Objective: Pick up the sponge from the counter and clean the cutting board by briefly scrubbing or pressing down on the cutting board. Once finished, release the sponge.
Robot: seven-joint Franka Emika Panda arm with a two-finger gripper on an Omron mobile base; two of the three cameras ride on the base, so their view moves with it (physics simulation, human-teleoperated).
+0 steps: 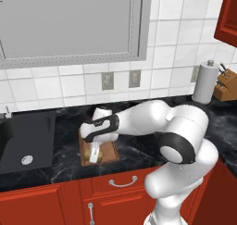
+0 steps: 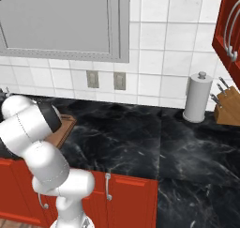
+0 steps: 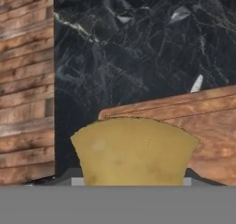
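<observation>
The gripper (image 1: 94, 155) is clamping the yellow sponge (image 3: 132, 150) between widely spread jaws, holding it low over the wooden cutting board (image 1: 110, 151) on the black counter (image 1: 65, 159). This looks like the scrubbing step; next comes pressing down, then letting go.

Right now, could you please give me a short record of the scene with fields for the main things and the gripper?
sponge: yellow, held in the gripper, over the cutting board
cutting board: brown wood, lying on the counter right of the sink
gripper: pointing down at the board, jaws wide apart on the sponge
counter: black, veined
sink: black basin, left of the board
paper towel roll: upright by the wall
knife block: right of the roll
</observation>
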